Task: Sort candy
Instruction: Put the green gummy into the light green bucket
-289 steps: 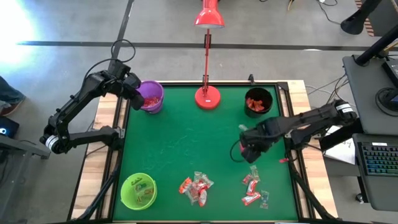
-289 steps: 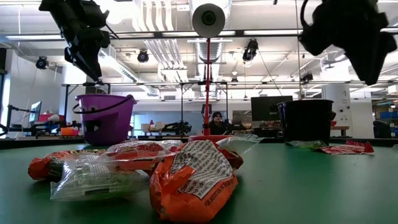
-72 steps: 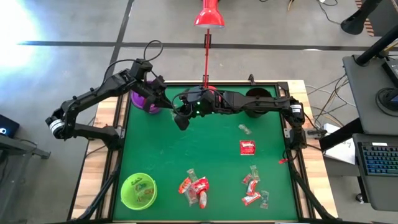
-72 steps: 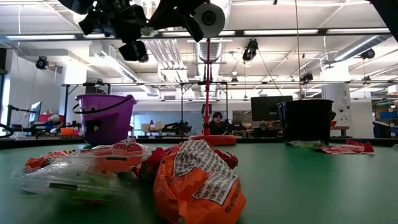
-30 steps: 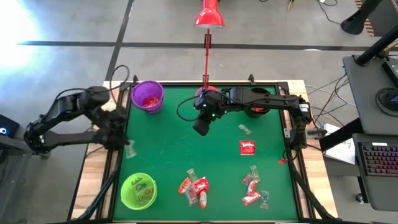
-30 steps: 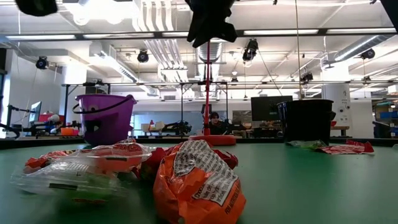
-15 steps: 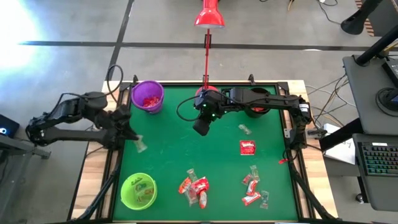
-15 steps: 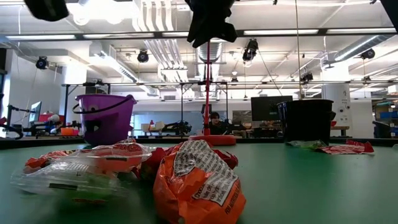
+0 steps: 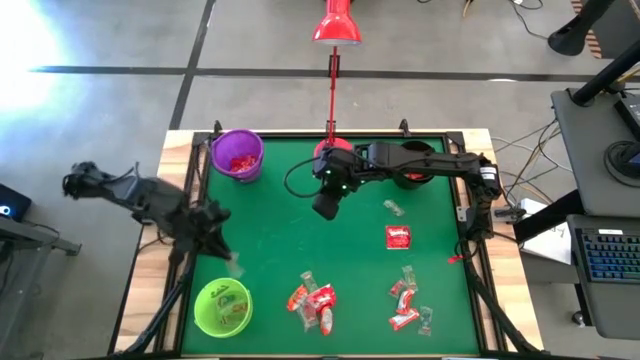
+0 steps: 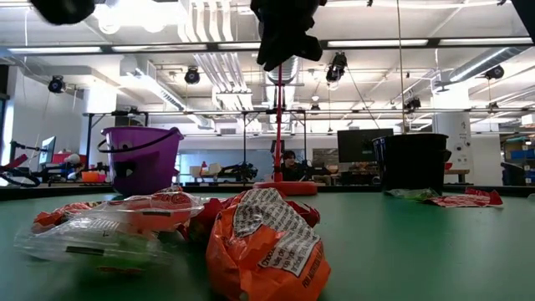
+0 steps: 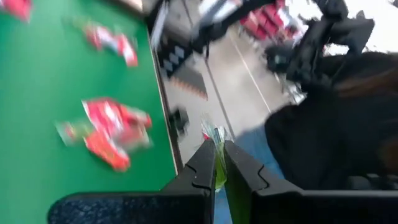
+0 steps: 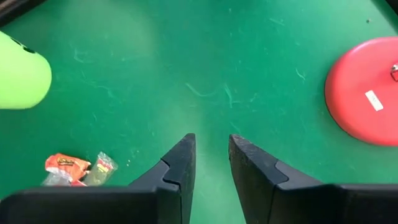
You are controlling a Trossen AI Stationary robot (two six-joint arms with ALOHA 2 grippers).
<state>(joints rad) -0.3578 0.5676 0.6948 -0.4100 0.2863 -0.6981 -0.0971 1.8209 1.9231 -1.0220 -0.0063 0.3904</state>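
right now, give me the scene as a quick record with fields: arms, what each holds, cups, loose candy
left end effector: near the table's left edge, just above the green cup, shut on a clear-wrapped candy
right end effector: over mid-table by the red lamp base, open, holding nothing
green cup: front left corner, some candy inside
purple cup: back left, red candy inside
black cup: back right, red candy inside
loose candy: a pile front centre, a cluster front right, one red piece

Overhead and table-level cameras share the purple bucket (image 9: 238, 155); the right wrist camera looks down close.
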